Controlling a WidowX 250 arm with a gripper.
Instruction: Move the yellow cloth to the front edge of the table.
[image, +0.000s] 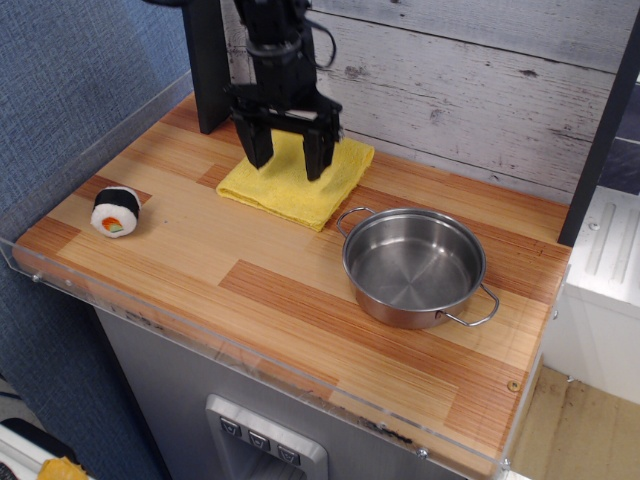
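The yellow cloth (300, 185) lies folded and flat near the back of the wooden table (270, 300), left of the steel pot. My black gripper (288, 162) is open and hangs right over the cloth, one finger toward each side of it. The fingertips are close above or touching the cloth; I cannot tell which. The gripper hides the cloth's middle and back part.
A steel pot (413, 265) with two handles stands right of the cloth, its near handle almost at the cloth's corner. A toy sushi roll (116, 211) lies at the table's left. A clear acrylic rim (200, 345) runs along the front edge. A grey plank wall stands behind.
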